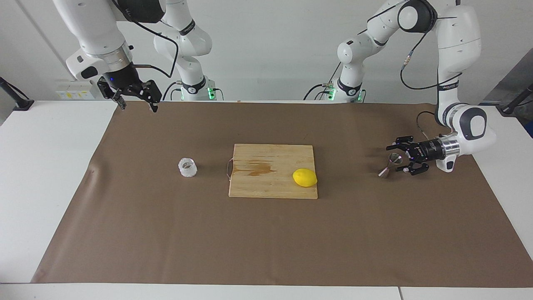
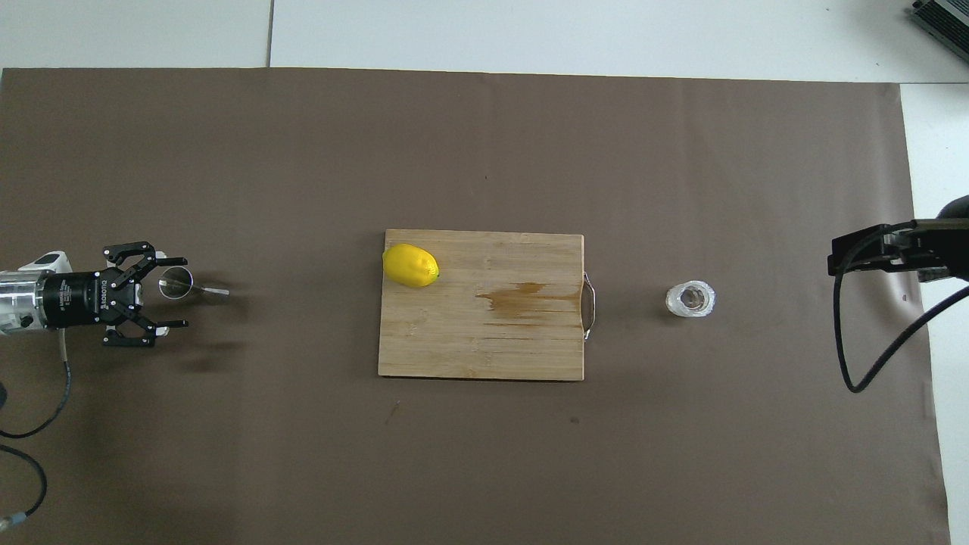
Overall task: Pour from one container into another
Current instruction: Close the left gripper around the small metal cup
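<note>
counter (image 1: 62, 187) under brown mat | cutting board (image 1: 266, 183) mid-mat, lemon (image 1: 305, 178) on it | right end effector (image 1: 136, 101) released, waits raised | left end effector (image 1: 402, 157) released, level beside steel jigger (image 1: 390, 163); advise closing squarely on its waist, keeping it upright | clear cup (image 1: 188, 167) toward right arm's end

Only one marking is being shown clearly enough to be read: "ROBOTIQ" is being displayed in white letters, turned sideways, on the black body of the left gripper (image 2: 163, 295) in the overhead view. No other text is being made out.
</note>
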Motion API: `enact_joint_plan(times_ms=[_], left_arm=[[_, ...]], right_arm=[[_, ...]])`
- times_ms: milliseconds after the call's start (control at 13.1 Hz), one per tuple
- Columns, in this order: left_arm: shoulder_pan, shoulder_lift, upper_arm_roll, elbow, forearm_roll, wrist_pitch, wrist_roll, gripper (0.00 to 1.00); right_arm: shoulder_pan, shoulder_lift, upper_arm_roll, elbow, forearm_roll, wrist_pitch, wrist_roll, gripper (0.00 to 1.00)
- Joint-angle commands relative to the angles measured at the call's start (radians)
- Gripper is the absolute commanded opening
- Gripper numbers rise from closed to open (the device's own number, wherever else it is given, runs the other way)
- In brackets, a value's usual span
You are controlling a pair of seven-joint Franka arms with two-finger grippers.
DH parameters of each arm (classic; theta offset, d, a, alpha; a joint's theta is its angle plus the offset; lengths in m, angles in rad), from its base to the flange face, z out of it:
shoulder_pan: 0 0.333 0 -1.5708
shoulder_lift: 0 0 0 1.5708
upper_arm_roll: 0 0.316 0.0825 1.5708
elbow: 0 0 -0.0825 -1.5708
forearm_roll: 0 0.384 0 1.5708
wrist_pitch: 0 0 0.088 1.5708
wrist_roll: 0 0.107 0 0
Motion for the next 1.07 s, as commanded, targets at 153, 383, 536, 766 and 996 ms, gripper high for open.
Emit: enact_joint_plan(times_ms=[153,383,536,766,996], left_arm=[[-0.005,0.012,0.007,-0.015,-0.022,-0.012,0.026,1.00],[-0.005,0.014,0.007,-0.015,-0.032,-0.012,0.027,0.83],[-0.005,0.014,0.007,-0.015,-0.035,-0.014,0.027,0.81],[-0.005,0.014,0.006,-0.013,-0.038,-0.021,0.026,0.79],[-0.005,0.012,0.006,-0.010,-0.038,-0.024,0.027,0.68]], right_arm=[[-0.015,-0.009,0.010,-0.010,0.009,-0.008,0.005,1.00],[-0.015,-0.009,0.010,-0.010,0.009,-0.008,0.005,1.00],[-0.015,-0.009,0.010,-0.008,0.009,-0.008,0.005,1.00],[-0.015,-0.009,0.010,-0.008,0.009,-0.008,0.005,1.00],[-0.015,-0.009,0.010,-0.010,0.009,-0.008,0.005,1.00]])
